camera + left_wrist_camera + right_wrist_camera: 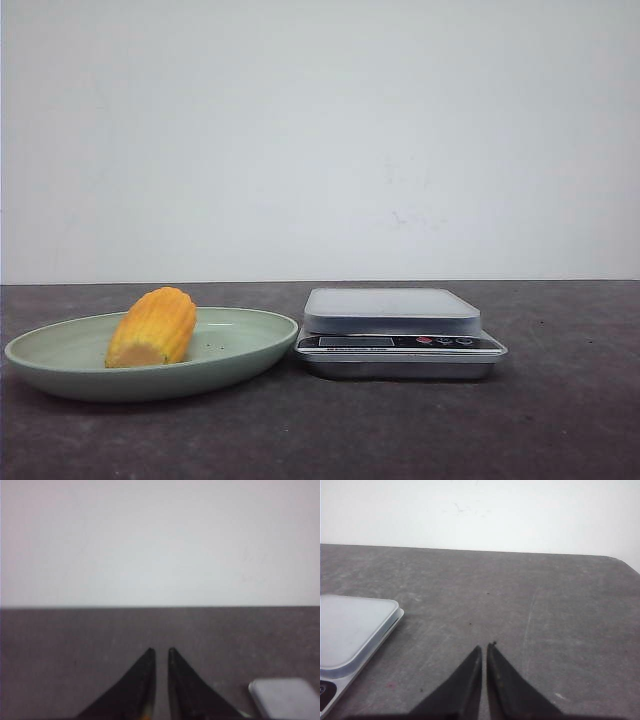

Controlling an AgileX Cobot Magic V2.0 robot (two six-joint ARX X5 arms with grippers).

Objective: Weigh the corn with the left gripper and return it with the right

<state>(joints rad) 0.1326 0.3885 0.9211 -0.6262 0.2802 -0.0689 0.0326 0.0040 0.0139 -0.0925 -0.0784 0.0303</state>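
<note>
Nothing can be read; the scale point(400, 342) panel's print is too blurred.

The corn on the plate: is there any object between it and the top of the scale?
Nothing visible stands between them. The corn lies on the green plate, whose rim comes right up to the scale; the scale's top is bare.

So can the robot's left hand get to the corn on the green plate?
Probably yes. The corn lies in the open on the green plate, uncovered, with the scale off to its side. The left hand is nearly shut and holds nothing, so it would need to open first.
</note>
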